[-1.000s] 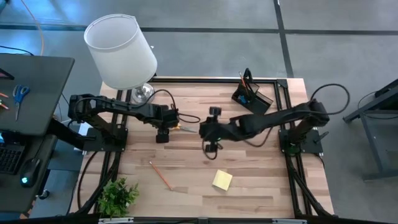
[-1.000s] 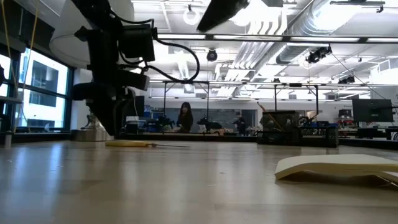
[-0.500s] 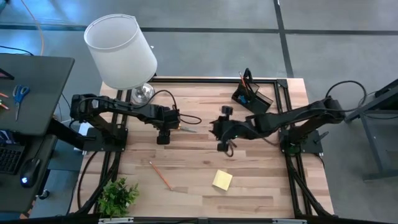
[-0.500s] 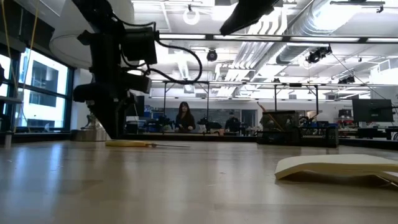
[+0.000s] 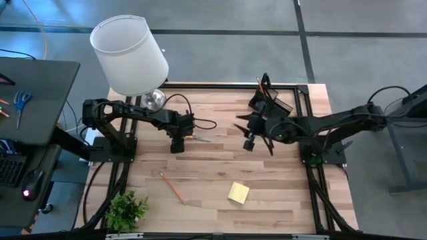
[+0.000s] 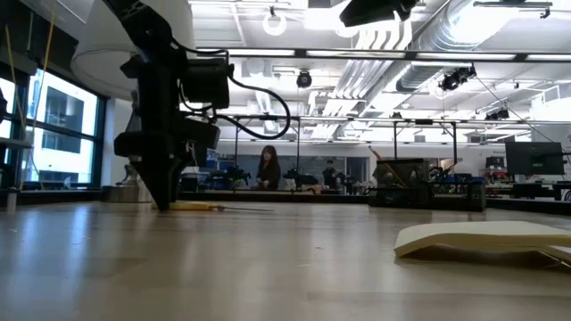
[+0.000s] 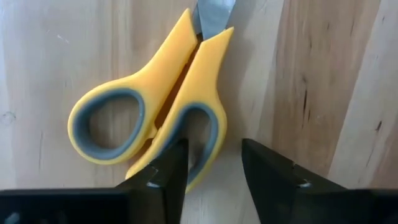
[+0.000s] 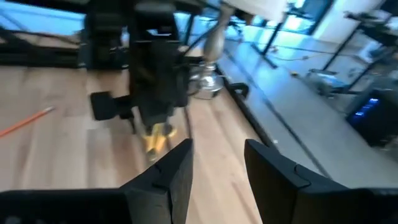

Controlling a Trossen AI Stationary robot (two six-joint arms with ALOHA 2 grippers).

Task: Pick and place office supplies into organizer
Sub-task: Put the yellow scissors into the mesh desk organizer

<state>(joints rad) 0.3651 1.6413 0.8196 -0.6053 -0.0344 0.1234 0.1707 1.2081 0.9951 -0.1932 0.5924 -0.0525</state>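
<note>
The left gripper, fingers apart, hangs directly over the yellow-handled scissors at the frame's centre-left; their blades point toward the right gripper, which is empty, fingers apart.

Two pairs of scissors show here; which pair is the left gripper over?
The yellow-handled scissors on the wooden table, right under the open left gripper. The blue-handled scissors lie apart on the dark side desk.

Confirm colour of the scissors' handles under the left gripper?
Yellow with grey-lined finger loops: scissors, clearest in the left wrist view.
</note>
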